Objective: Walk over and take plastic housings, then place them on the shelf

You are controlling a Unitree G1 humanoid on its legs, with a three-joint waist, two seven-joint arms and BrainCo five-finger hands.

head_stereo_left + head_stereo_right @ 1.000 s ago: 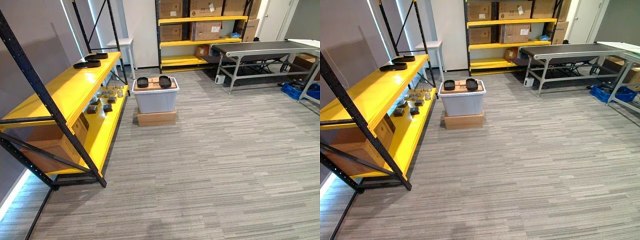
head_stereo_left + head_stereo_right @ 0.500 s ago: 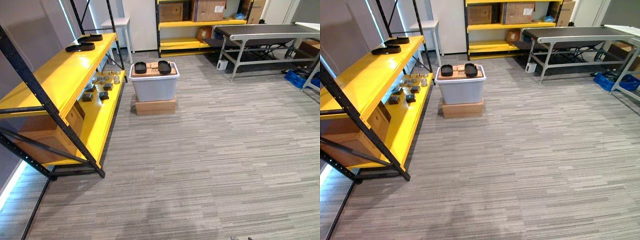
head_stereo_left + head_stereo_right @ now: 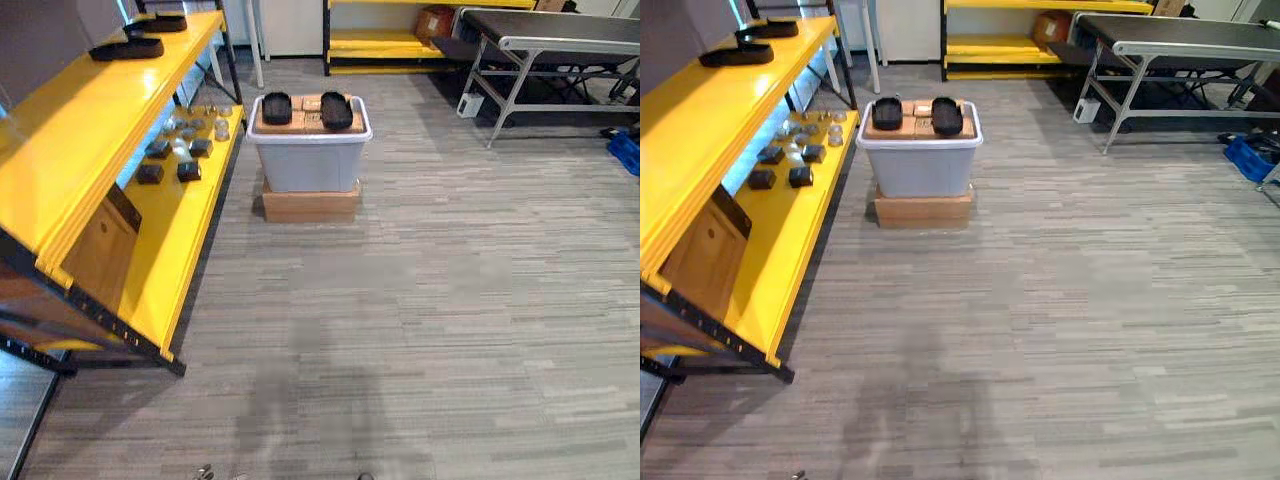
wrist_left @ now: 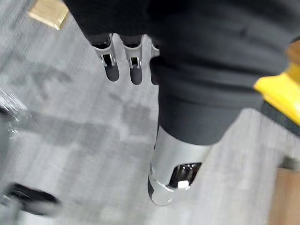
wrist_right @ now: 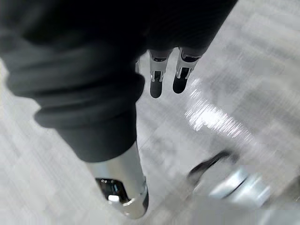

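Plastic housings [image 3: 336,110] lie on a grey bin [image 3: 308,160] at the upper middle of the eye views; both hands are empty.

The two black housings lie side by side, slightly apart, on the bin's brown top, and the bin stands on a flat cardboard box [image 3: 310,203] on the floor. Just to the left of the bin runs the yellow shelf [image 3: 70,150]. Two more black pieces [image 3: 125,49] lie on its top level at the upper left of the frame, and small dark parts [image 3: 170,165] lie on its lower level. A grey metal surface [image 3: 560,30] stands at the upper right. In the wrist views, the left hand [image 4: 197,61] and the right hand [image 5: 84,70] hang above the grey floor, their fingers [image 4: 111,61] straight and relaxed, grasping nothing.
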